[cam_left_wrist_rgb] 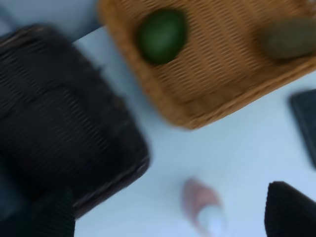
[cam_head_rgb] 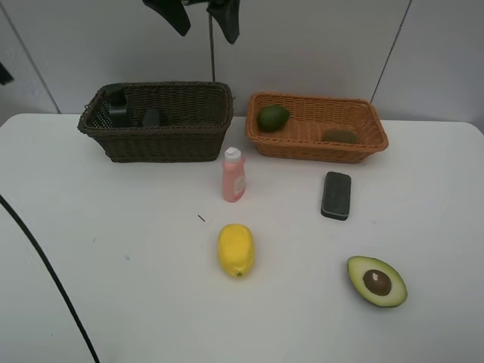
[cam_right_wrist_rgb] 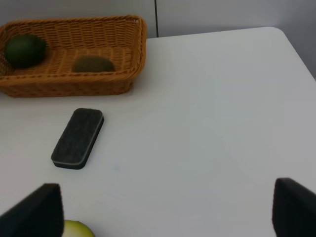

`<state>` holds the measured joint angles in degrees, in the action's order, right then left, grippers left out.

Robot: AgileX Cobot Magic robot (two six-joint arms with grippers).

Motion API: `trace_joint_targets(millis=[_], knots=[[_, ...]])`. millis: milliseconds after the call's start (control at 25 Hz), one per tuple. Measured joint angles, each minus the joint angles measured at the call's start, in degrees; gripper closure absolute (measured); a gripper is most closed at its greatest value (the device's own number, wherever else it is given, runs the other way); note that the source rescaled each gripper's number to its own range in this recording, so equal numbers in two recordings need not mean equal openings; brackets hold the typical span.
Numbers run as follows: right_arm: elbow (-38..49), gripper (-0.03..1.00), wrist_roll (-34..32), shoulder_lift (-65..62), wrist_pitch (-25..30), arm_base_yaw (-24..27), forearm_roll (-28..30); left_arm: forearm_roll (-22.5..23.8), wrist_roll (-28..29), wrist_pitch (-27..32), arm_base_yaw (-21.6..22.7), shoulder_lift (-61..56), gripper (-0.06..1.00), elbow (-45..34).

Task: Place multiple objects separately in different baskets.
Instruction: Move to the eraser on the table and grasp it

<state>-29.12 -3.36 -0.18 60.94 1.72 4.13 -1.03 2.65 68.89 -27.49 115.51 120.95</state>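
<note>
White surface (cam_head_rgb: pixel 113 265) is sitting before pale wall panels (cam_head_rgb: pixel 318 45). L jaws & R jaws are both gaping apart, empty. Pink bottle (cam_left_wrist_rgb: pixel 202 205) is standing below, btwn L jaws; black eraser (cam_right_wrist_rgb: pixel 78 138) is lying ahead of R jaws, orange basket (cam_right_wrist_rgb: pixel 74 85) w/ lime (cam_right_wrist_rgb: pixel 24 49) beyond.

Two woven wicker baskets (cam_head_rgb: pixel 159 144), matt.
</note>
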Motion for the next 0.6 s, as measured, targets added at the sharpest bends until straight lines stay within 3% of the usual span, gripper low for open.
trace_joint_targets(millis=[200,360,600], knots=[[0.0,-0.03,0.0,0.0,0.0,0.0,0.0,1.4,5.8,0.0,9.5,-15.8,-0.05,-18.6],[0.0,-0.03,0.0,0.0,0.0,0.0,0.0,1.6,7.3,-0.1,16.3,-29.5,-0.05,-34.1],[0.0,-0.03,0.0,0.0,0.0,0.0,0.0,1.0,7.4,-0.1,18.8,-50.7,-0.05,-56.9]])
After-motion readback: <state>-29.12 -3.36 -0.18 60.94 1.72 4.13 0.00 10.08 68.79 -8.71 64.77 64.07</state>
